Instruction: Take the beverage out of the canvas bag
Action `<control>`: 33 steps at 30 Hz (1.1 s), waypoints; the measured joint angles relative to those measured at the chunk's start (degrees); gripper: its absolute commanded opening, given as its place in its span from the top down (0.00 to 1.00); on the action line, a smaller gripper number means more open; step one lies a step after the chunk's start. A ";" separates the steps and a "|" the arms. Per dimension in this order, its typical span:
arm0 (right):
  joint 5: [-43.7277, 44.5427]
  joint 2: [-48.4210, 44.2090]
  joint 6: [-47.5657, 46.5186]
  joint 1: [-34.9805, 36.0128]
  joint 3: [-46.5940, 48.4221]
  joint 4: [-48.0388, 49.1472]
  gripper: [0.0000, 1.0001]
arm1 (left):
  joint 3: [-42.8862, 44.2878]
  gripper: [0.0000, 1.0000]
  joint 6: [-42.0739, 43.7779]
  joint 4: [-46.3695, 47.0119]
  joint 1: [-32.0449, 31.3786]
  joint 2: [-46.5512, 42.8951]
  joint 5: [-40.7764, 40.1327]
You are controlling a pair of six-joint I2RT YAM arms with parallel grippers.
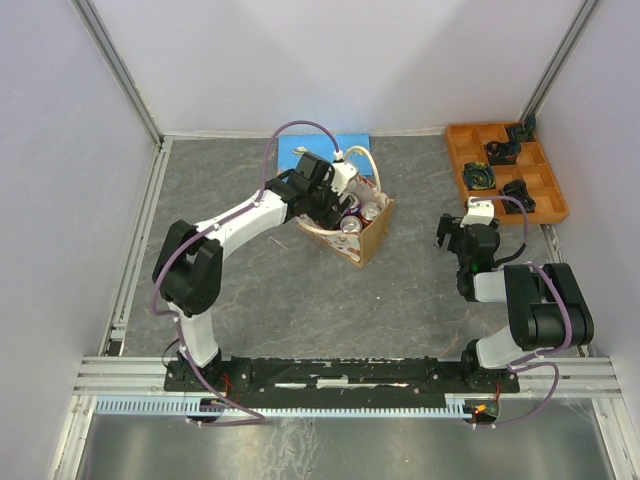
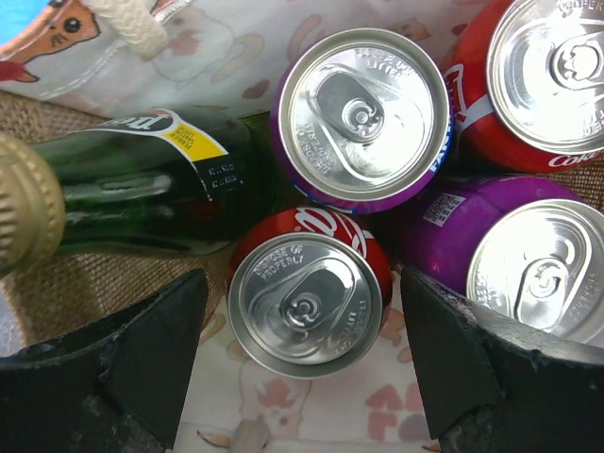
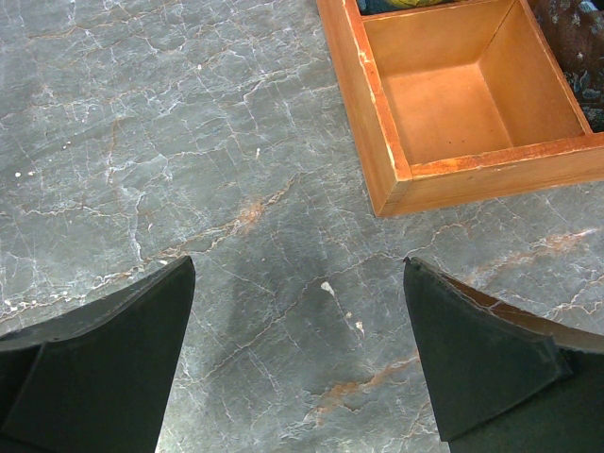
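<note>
The canvas bag (image 1: pixel 372 238) stands at the table's middle back, beige with cream loop handles. My left gripper (image 1: pixel 340 205) hangs open over its mouth. In the left wrist view the open gripper (image 2: pixel 302 354) straddles a red cola can (image 2: pixel 307 300) standing upright, with gaps on both sides. Around it are a purple can (image 2: pixel 361 118), a second purple can (image 2: pixel 528 264), another red can (image 2: pixel 538 80) and a green glass bottle (image 2: pixel 142 184) standing upright. My right gripper (image 1: pixel 452 235) is open and empty over bare table, shown also in the right wrist view (image 3: pixel 297 354).
An orange compartment tray (image 1: pixel 540 205) with dark items stands at the back right; its corner shows in the right wrist view (image 3: pixel 392 179). A flat blue rectangle (image 1: pixel 300 150) lies behind the bag. White walls and metal rails bound the table.
</note>
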 measured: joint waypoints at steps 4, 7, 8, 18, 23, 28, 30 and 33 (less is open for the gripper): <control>0.02 0.00 0.00 0.00 0.00 0.02 0.01 | 0.07 0.12 -0.02 0.74 -0.20 1.11 0.20; 0.02 0.00 0.00 0.00 0.00 0.00 0.01 | 0.11 0.15 -0.04 1.01 -0.20 2.32 0.87; 0.02 0.00 0.00 0.00 0.00 0.00 0.01 | 0.11 0.16 -0.04 1.07 -0.22 2.91 0.96; 0.00 0.00 0.00 0.00 0.00 0.00 0.01 | 0.22 0.96 -0.96 1.29 -0.13 4.07 0.96; 0.00 0.00 0.00 0.00 0.00 0.02 0.01 | 0.28 0.97 -1.09 1.25 -0.13 4.04 0.66; 0.00 0.00 0.00 0.00 0.00 0.00 0.01 | 1.77 0.97 -1.07 -0.96 -0.13 4.04 -0.09; 0.00 0.00 0.00 0.00 0.00 0.00 0.01 | 3.41 0.97 -1.07 -2.78 -0.15 4.04 -0.26; 0.00 0.00 0.00 0.00 0.00 0.02 0.01 | 7.10 0.97 -1.07 -6.45 -0.13 3.78 -0.42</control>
